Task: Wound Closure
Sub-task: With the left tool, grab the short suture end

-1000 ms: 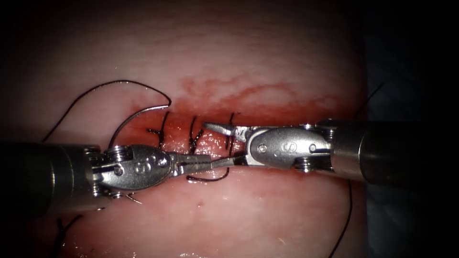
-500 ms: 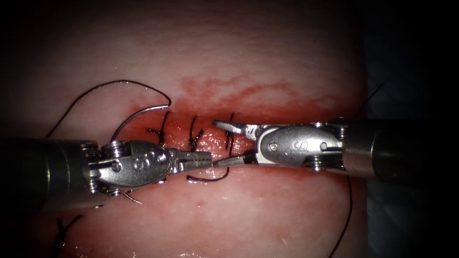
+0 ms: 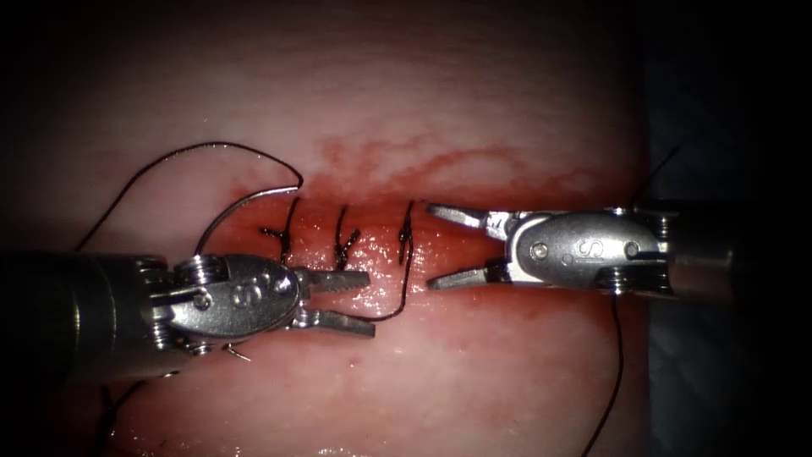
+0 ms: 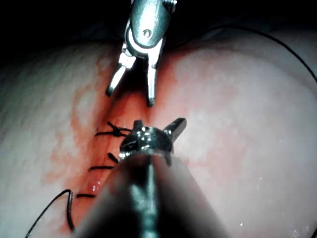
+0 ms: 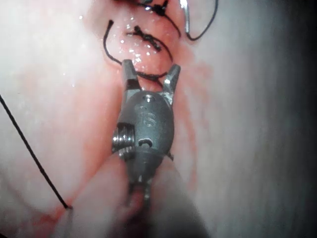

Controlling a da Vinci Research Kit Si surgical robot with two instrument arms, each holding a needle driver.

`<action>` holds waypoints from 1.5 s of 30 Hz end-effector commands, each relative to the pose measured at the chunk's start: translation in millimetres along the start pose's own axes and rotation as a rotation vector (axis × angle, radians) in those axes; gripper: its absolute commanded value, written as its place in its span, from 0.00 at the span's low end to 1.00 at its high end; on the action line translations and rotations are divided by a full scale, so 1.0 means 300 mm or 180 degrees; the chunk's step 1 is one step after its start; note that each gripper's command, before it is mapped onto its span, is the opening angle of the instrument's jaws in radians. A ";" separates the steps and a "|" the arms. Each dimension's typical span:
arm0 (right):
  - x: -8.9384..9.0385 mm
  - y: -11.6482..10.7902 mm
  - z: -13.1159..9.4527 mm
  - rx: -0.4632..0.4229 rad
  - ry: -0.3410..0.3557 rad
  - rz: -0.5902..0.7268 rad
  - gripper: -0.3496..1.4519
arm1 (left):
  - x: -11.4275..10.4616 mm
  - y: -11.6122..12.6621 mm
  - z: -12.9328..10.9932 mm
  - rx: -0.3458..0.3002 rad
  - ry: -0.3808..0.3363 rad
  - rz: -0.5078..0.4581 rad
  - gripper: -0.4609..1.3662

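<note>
Needle (image 3: 241, 207) lies free on the tissue (image 3: 474, 372), near the left end of the cut (image 3: 372, 245); neither tool holds it.

Left tool (image 3: 359, 300) and right tool (image 3: 440, 245) both have their jaws spread wide and hold nothing, with a stitch and its thread between them. Three dark stitches (image 3: 342, 241) cross the cut. Thin dark thread (image 3: 169, 161) curves from the needle's end toward the tissue's left edge. The steel needle is a smooth arc and partly passes behind the left tool.
</note>
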 end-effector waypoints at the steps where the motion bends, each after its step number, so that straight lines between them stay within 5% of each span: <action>1: 0.0000 0.0001 -0.0002 0.0012 -0.0002 -0.0003 0.70 | 0.0010 -0.0004 0.0002 -0.0001 -0.0097 0.0045 0.57; 15: -0.0004 0.0002 -0.0007 0.0060 -0.0015 -0.0005 0.69 | -0.0007 -0.0055 0.0050 -0.0246 -0.0582 0.0295 0.59; 23: -0.0002 0.0002 -0.0012 0.0072 -0.0006 -0.0003 0.68 | -0.0080 -0.0057 0.0111 -0.0470 -0.0816 0.0244 0.75; 45: 0.0006 -0.0007 -0.0013 0.0079 0.0000 -0.0004 0.67 | -0.0242 -0.0101 0.0292 -0.0729 -0.1010 0.0209 0.60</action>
